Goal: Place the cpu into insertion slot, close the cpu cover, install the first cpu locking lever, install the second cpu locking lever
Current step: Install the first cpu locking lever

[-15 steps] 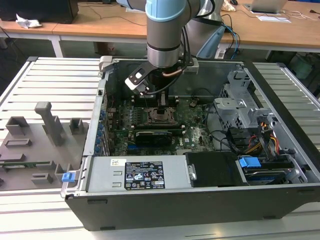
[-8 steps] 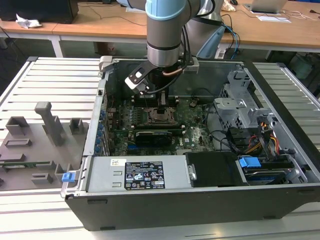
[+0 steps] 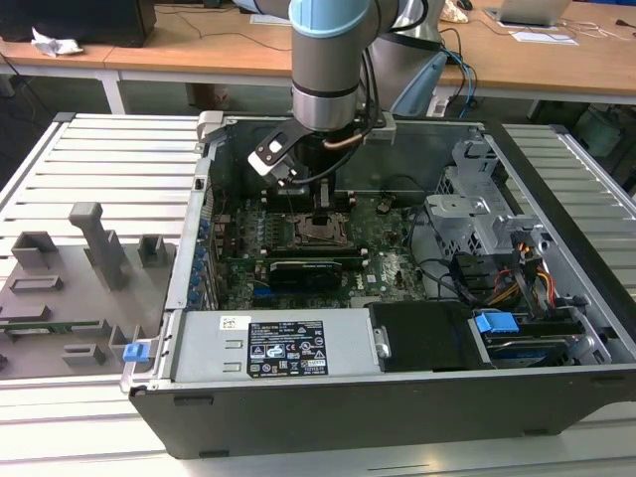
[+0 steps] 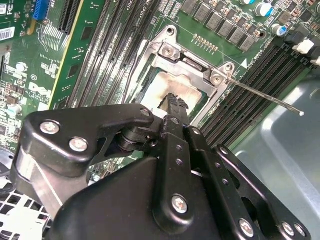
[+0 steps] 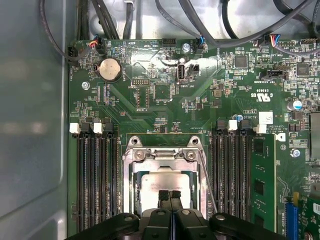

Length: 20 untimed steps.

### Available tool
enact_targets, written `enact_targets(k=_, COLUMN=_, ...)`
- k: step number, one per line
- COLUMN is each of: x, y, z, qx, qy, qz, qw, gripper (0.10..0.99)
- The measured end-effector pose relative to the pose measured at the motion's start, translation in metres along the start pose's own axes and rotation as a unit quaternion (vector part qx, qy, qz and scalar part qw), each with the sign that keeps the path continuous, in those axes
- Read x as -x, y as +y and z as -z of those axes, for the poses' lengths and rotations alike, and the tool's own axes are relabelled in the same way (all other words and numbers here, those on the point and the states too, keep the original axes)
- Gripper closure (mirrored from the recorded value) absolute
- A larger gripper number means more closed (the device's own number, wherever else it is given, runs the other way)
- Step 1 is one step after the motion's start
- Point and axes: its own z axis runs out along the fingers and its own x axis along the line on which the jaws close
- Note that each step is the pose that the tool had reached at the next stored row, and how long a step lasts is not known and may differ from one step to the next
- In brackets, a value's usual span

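The gripper [image 5: 170,196] is clenched, fingertips pressed together with nothing between them, low over the cpu [image 5: 159,181]. The cpu lies in the insertion slot [image 5: 129,175], mid-motherboard [image 5: 150,115] between the memory slot banks [image 5: 95,180], with the cpu cover [image 5: 163,156] folded down around it. One locking lever [image 4: 265,97] juts free in the second wrist view. Seating the cover seems the job in hand. It is best done by bearing evenly on the frame, not the chip.
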Motion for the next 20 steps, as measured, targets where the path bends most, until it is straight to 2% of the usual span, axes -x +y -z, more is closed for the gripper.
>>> enact_targets(k=10, x=-0.0001, y=0.0003, z=0.0058, qx=0.0, qy=-0.0029, qz=0.0, qw=1.0, gripper=0.98)
enact_targets(k=20, x=-0.0003, y=0.0009, z=0.019, qx=0.0001, qy=-0.0052, qz=0.0, qw=1.0, gripper=0.98)
